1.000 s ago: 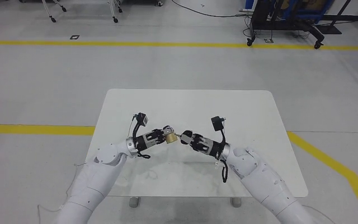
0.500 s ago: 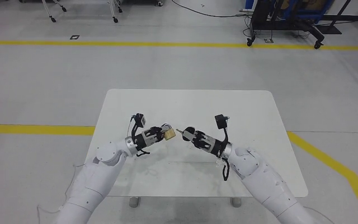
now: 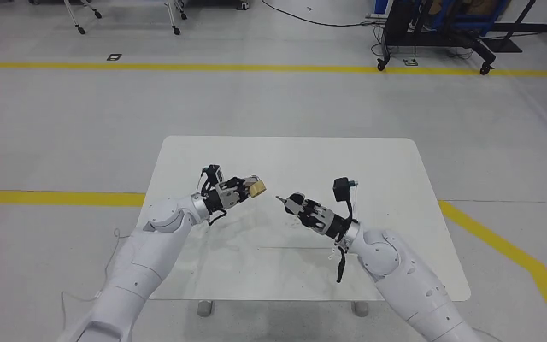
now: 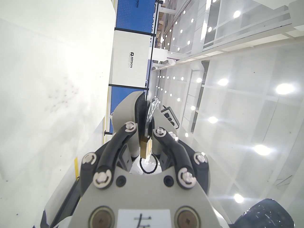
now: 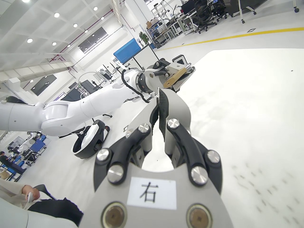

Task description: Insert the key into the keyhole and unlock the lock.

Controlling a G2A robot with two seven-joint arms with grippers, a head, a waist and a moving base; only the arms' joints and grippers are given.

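The brass padlock [image 3: 255,185] is held above the white table [image 3: 376,162], left of its middle, with my left gripper [image 3: 244,188] shut on it. In the left wrist view its brass body [image 4: 144,147] sits between the fingers and its silver shackle [image 4: 152,110] points outward. My right gripper [image 3: 293,203] is shut on the key [image 3: 282,199], whose thin blade [image 5: 158,93] sticks out past the fingertips. In the right wrist view the padlock [image 5: 175,77] faces the key across a short gap, and the two are not touching.
The table's bare top lies under both arms, with its front edge [image 3: 316,297] close to the robot. Grey floor with yellow lines [image 3: 256,67] surrounds it. A dark wheeled cart [image 3: 436,34] stands far off at the back right.
Padlock and key were tip to tip a second ago. The left gripper has since carried the padlock back and leftward, the right gripper has drawn right, and a gap has opened between them.
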